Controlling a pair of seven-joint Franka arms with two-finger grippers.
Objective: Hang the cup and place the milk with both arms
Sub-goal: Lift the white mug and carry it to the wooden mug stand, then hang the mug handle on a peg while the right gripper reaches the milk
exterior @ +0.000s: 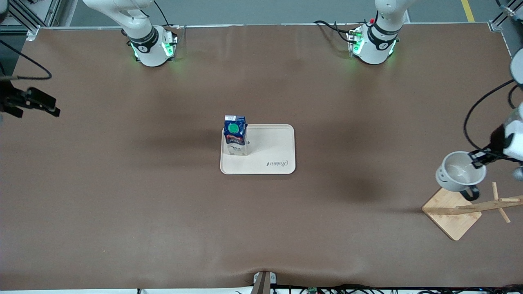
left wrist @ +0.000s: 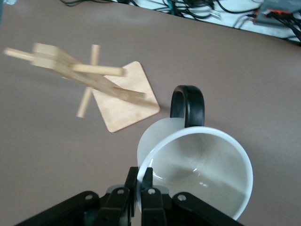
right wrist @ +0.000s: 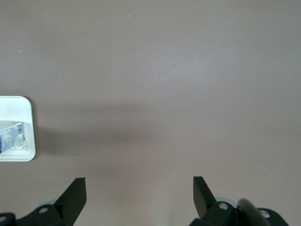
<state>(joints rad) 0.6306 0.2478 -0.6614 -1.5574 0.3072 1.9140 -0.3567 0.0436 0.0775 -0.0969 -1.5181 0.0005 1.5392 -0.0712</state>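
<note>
The white cup [exterior: 459, 171] with a black handle hangs in the air over the wooden rack [exterior: 470, 208] at the left arm's end of the table. My left gripper [exterior: 479, 160] is shut on the cup's rim; in the left wrist view the fingers [left wrist: 133, 184] pinch the rim of the cup [left wrist: 197, 169] above the rack [left wrist: 89, 80]. The milk [exterior: 235, 134], a dark-blue carton with a green cap, stands upright on the cream tray [exterior: 278, 149]. My right gripper [exterior: 41, 104] is open and empty over bare table at the right arm's end; it also shows in the right wrist view [right wrist: 139, 188].
The rack has a square wooden base [exterior: 451, 214] and slanted pegs [exterior: 500, 196]. The tray [right wrist: 19, 106] and the carton [right wrist: 10, 136] show at the edge of the right wrist view. Cables lie along the table's front edge [left wrist: 197, 7].
</note>
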